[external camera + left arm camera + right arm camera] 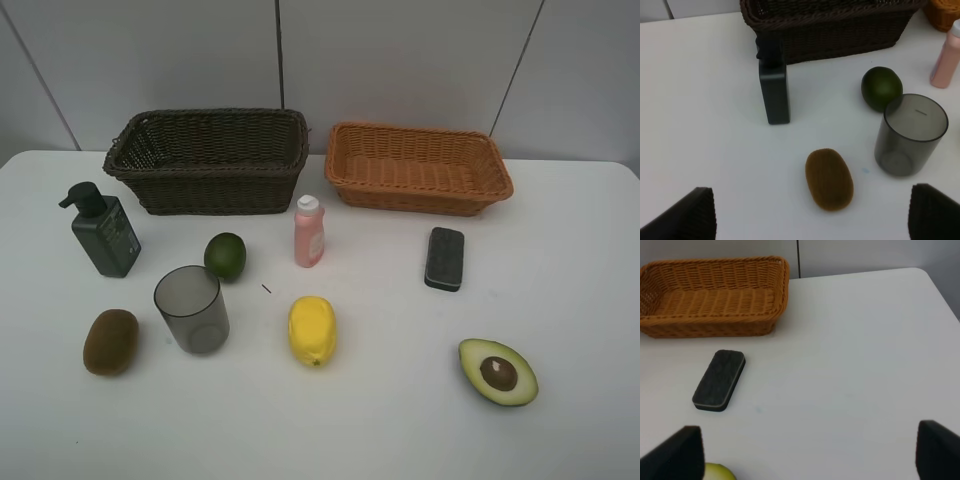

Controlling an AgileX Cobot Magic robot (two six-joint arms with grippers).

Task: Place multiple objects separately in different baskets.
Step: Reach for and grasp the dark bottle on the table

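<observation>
The dark brown basket [207, 160] and the orange-tan basket [418, 167] stand side by side at the back, both empty. In front lie the dark green pump bottle [103, 231], lime [225, 255], grey cup [191, 308], kiwi [110, 341], pink bottle [309, 232], lemon [312, 330], eraser block [445, 258] and avocado half [498, 371]. Neither gripper shows in the high view. My left gripper [812, 220] is open and empty, with the kiwi [829, 178] ahead of and below it. My right gripper [807, 455] is open and empty, with the eraser [719, 379] ahead of it.
The white table [560, 300] ends at a pale wall behind the baskets. The table's right edge and rounded corner [935, 285] show in the right wrist view. A small dark speck [266, 289] lies between the lime and the lemon.
</observation>
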